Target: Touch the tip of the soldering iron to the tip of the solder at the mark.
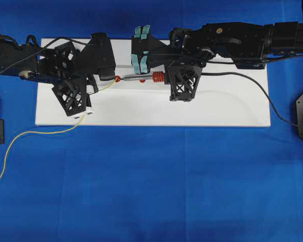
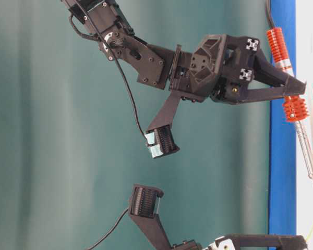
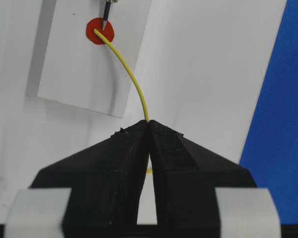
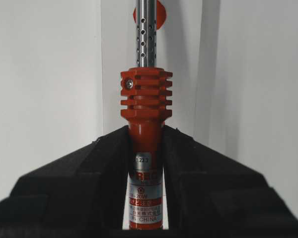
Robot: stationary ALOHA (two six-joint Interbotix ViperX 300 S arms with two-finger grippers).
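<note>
Since both tips already meet: hold steady, no shoving.
Left end effector (image 3: 148, 124): clenched on the solder (image 3: 134, 82).
Right end effector (image 4: 145, 130): grasping the soldering iron (image 4: 145, 106).
Contact: red mark (image 3: 99, 30), upper left of left wrist view.

The solder (image 3: 131, 79) is showing yellow, the soldering iron (image 4: 145, 148) red-orange with a silver shaft, the mark (image 3: 92, 37) red, the tabletop (image 1: 141, 191) blue.

On the board (image 1: 151, 108), I had the soldering iron (image 1: 141, 78) right of the solder (image 1: 107, 86), their tips apparently touching on the mark (image 3: 100, 30)
</note>
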